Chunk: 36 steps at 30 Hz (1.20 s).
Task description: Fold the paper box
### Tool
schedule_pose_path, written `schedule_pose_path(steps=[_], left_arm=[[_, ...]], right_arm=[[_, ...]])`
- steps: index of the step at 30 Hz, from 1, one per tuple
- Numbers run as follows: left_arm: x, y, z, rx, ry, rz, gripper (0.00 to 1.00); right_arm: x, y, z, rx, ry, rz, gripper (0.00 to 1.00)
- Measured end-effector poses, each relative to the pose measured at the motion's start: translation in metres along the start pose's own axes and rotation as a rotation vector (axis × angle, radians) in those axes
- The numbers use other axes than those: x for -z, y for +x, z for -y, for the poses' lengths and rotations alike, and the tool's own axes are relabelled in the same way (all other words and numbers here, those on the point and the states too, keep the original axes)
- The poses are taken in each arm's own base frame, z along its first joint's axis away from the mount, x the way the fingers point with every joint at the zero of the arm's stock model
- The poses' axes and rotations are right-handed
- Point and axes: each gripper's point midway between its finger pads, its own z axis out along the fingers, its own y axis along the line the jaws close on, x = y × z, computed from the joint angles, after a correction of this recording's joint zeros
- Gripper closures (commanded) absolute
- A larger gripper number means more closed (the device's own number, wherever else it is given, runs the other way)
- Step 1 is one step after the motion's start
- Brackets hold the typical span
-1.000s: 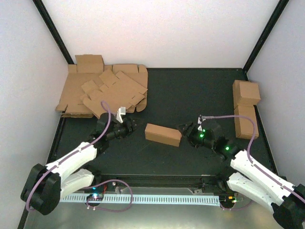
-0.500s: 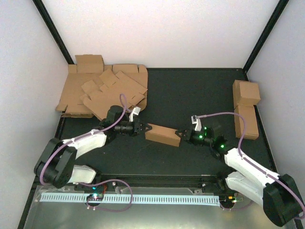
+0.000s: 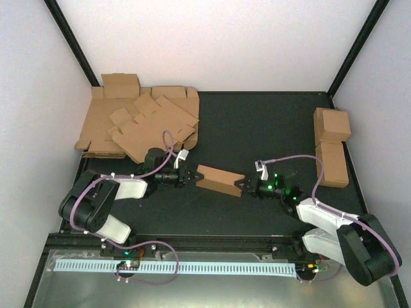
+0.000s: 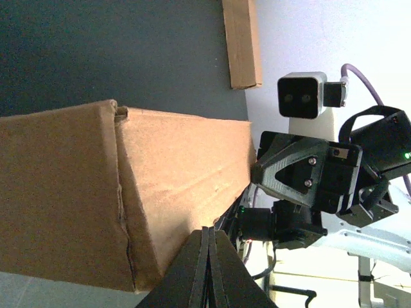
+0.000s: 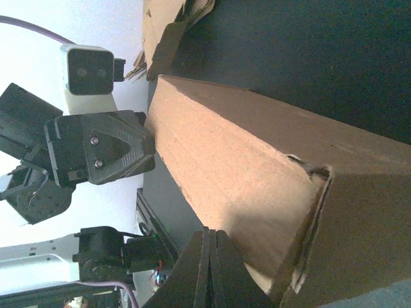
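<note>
Plain brown paper box [image 3: 219,180], matt black bench [image 3: 270,128], black left pincer [image 3: 191,178] and right pincer [image 3: 239,185], brown flat blanks [image 3: 138,125] at ten o'clock

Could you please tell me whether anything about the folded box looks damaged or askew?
The paper box sits slanted between the shut left end effector and right end effector; its corner near the right one is crumpled and gapes slightly.
</note>
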Motion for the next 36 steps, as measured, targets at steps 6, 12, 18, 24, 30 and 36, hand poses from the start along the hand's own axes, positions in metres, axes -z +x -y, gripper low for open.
schedule_pose_path(steps=[6,12,18,24,30,36], left_arm=[[0.006,0.001,0.010,-0.011,-0.006,0.003,0.98],[0.013,-0.022,0.046,-0.113,-0.001,0.039,0.98],[0.005,-0.035,0.027,-0.091,-0.037,0.029,0.98],[-0.005,-0.028,-0.004,-0.024,-0.065,-0.014,0.99],[-0.004,-0.027,-0.003,-0.039,-0.059,-0.023,0.98],[0.002,-0.026,0.002,-0.048,-0.096,-0.021,0.98]], right_arm=[[0.008,-0.004,-0.014,0.024,-0.007,0.018,0.98],[0.018,-0.028,-0.055,0.107,-0.050,0.071,0.98],[0.006,-0.029,-0.026,0.052,0.014,0.039,0.98],[-0.003,-0.017,0.003,0.006,0.047,-0.004,0.98],[-0.003,-0.018,0.001,0.024,0.046,-0.010,0.98],[0.002,-0.026,-0.020,0.081,0.035,0.000,0.98]])
